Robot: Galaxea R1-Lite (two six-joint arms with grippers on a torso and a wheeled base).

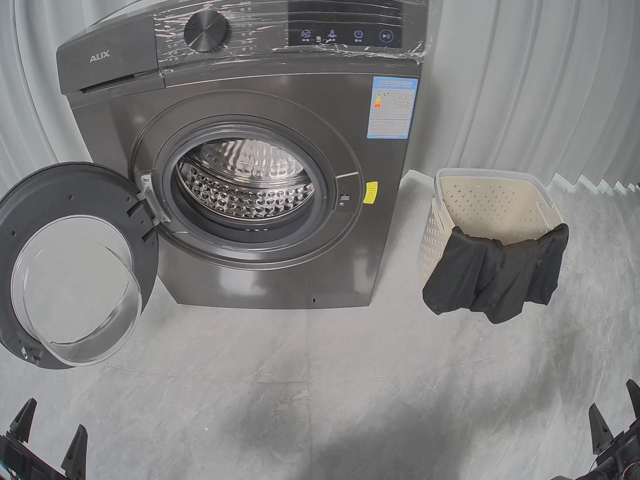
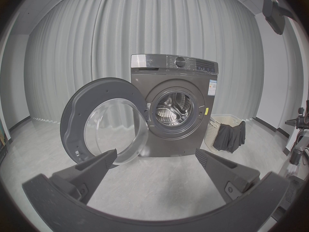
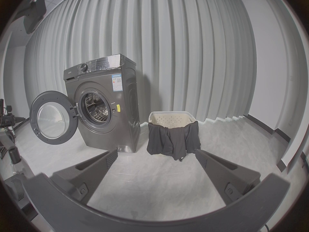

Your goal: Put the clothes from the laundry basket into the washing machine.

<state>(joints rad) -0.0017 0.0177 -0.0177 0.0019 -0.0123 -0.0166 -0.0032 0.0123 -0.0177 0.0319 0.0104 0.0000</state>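
While both arms sit low at the near edge of the head view, the dark garment [image 1: 497, 271] hangs over the near rim of the laundry basket [image 1: 490, 173], ahead and to the robot's right. Right gripper [image 1: 613, 401] is the nearer one; left gripper [image 1: 55, 416] is well apart from it, on the far side. Both have their jaws spread wide, nothing held.

Garment's long axis runs along the rim, side to side across the robot's front. Cloth drapes down the outer wall, with part tucked inside. Basket stands on the floor near the washing machine [image 1: 253, 101], on the machine's right. Door [image 1: 67, 195] is swung fully open to the left, drum [image 1: 247, 181] facing the robot.

Judgement: nothing loaded yet, task at its start. Next move likely calls for the right arm to go forward to the rim and pinch across the draped fold.

Counts: one garment visible (more underneath, can't tell), one basket, one machine, one door, two grippers.
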